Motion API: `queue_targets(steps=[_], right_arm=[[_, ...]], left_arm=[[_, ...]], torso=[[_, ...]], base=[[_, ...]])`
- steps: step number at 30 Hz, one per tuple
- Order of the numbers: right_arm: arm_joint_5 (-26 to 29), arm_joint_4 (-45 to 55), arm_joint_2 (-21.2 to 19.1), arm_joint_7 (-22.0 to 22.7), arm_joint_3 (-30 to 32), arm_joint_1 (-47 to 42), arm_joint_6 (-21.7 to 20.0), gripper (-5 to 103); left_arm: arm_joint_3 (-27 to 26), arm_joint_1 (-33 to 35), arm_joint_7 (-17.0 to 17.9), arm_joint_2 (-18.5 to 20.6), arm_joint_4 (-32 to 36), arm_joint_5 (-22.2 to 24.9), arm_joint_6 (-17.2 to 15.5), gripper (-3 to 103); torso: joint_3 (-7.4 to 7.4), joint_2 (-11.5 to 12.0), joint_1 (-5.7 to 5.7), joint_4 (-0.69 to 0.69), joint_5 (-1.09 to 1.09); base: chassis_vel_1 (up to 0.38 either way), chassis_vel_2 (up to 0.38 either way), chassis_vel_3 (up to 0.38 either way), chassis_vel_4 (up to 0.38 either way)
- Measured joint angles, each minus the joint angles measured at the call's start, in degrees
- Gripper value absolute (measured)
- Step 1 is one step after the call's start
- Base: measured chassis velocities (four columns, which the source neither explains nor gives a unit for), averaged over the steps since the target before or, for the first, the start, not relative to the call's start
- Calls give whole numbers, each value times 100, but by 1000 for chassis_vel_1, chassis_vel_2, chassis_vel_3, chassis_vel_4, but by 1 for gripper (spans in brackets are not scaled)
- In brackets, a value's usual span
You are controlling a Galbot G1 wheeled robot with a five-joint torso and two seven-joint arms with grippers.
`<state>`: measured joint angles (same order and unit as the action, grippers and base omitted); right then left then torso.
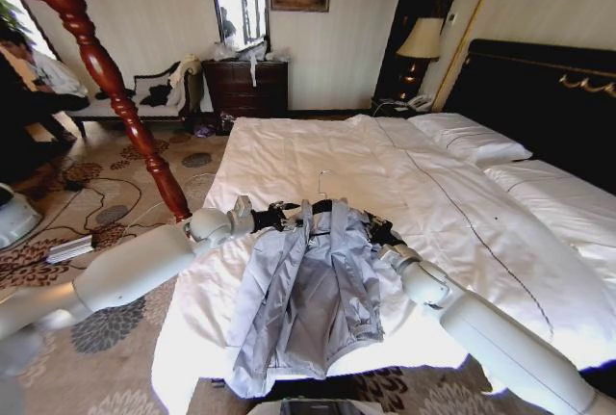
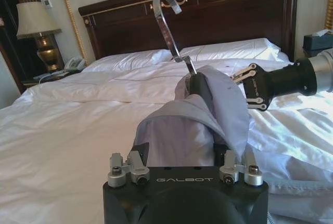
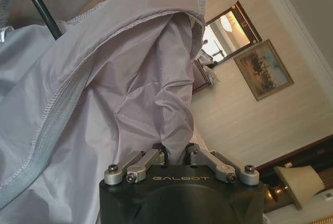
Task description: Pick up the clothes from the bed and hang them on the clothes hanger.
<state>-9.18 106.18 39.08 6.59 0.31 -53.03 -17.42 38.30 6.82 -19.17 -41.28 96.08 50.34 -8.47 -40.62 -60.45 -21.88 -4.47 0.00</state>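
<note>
The light grey clothes [image 1: 308, 299] hang over the black clothes hanger [image 1: 322, 205] above the foot of the bed [image 1: 462, 213], and the hem trails off the bed's edge. The silver hook [image 2: 166, 21] stands upright. My left gripper [image 1: 272, 216] is closing on the jacket-covered left end of the hanger, with cloth [image 2: 208, 115] bunched between its fingers. On the other shoulder, my right gripper [image 1: 382, 232] is shut on a fold of jacket fabric [image 3: 130, 89]; the hanger's black arm [image 3: 39, 5] runs just beyond it. The hanger's lower bar is partly hidden by the cloth.
A tall red-brown wooden coat stand [image 1: 115, 88] rises to the left of the bed. Cables [image 1: 106, 203] lie on the patterned carpet at its base. A sofa [image 1: 144, 97], a dark dresser [image 1: 245, 86] and a bedside lamp [image 1: 421, 44] line the far wall. Pillows [image 1: 472, 136] lie against the black headboard [image 1: 549, 97].
</note>
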Motion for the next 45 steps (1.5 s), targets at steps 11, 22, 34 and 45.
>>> queue_targets(steps=[11,22,34,45], right_arm=[[-256,-1,10,-36,-20,49,113,15],[-354,48,3,-36,-18,24,211,15],[-340,119,8,6,-12,20,223,15],[-278,214,43,11,1,-28,195,40]], left_arm=[[137,-121,-146,-145,-111,135,-17,60],[246,-111,-65,-196,-98,150,27,31],[245,-43,90,-112,57,213,83,18],[228,19,422,2,246,441,-9,15]], torso=[[0,0,0,0,0],[0,0,0,0,0],[0,0,0,0,0],[0,0,0,-1,0]], base=[[0,0,0,0],[0,0,0,0],[0,0,0,0],[0,0,0,0]])
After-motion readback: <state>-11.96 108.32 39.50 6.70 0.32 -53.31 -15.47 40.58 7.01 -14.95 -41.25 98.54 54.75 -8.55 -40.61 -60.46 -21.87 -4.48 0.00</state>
